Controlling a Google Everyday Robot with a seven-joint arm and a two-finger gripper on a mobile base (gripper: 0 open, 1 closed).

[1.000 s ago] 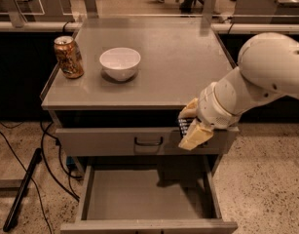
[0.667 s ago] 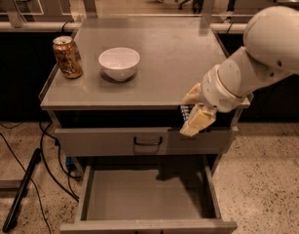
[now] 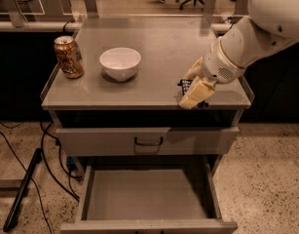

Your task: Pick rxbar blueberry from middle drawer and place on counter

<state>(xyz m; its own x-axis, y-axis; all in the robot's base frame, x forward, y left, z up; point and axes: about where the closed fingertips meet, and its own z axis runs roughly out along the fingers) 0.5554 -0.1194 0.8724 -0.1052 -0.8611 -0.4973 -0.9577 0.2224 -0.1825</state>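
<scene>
— Where is the pincer [image 3: 190, 89], and what does it carry?

— It is at the front right edge of the counter [image 3: 158, 48], at the end of the white arm [image 3: 256, 38] that comes in from the right. Its two cream fingers [image 3: 196, 92] are closed on the rxbar blueberry [image 3: 184, 86].

— How does the bar look?

— It is small, flat and black. Only a part of it shows between the fingers, at the level of the counter top near the front rim. I cannot tell if it touches the surface.

— And what is around?

— On the left half of the counter stand a white bowl [image 3: 120, 62] and, well apart from the pincer, a gold-brown soda can [image 3: 68, 56], upright near the left rim. Under the counter is the closed drawer with the black bow handle [image 3: 149, 141]. Below this one the middle drawer [image 3: 146, 226] is pulled out, and its grey floor is bare.

— What differs from one second ago?

— Then the pincer with the bar was lower, in front of the closed drawer. Now it has risen to the counter edge, and the arm stands higher. Bowl, can and drawers stay as they were.
</scene>
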